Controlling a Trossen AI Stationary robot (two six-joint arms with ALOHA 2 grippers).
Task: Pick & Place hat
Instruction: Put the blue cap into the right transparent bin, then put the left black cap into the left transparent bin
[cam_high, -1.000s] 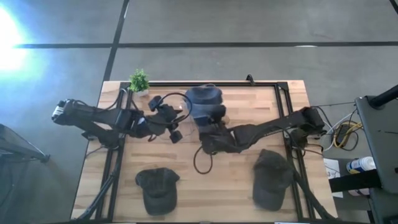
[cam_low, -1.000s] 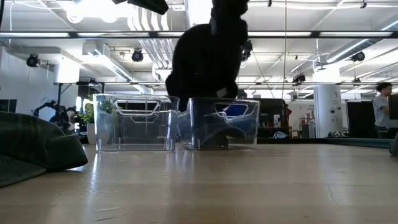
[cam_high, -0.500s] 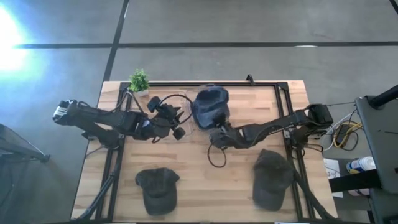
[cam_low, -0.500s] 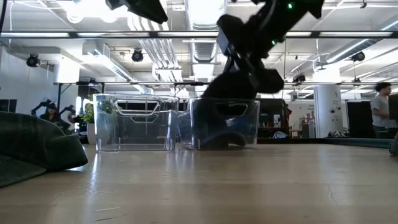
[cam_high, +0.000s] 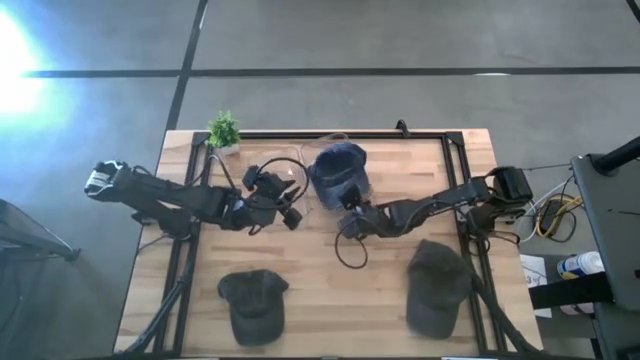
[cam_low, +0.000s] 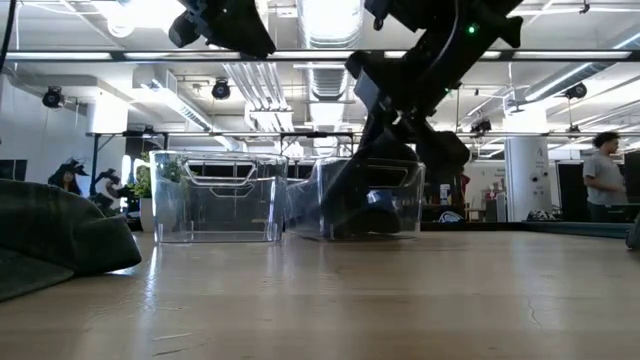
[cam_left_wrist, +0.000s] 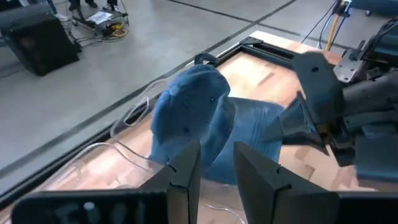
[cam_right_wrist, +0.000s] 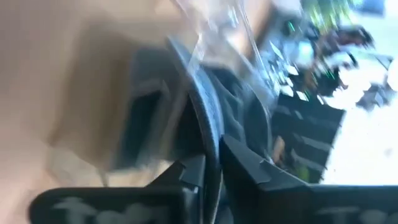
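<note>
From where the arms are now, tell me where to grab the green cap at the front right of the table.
Grip the green cap by its brim, the flat, thin part that points to the table's front edge; the domed crown is too bulky to pinch. Probably come straight down from above with the right gripper, the nearer one, jaws across the brim.

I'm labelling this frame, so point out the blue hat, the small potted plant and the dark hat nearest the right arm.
blue hat (cam_high: 336, 167): high view, on its crown.
potted plant (cam_high: 223, 129): high view, on its green leaves.
dark hat (cam_high: 436, 288): high view, on the middle of its crown.
</note>
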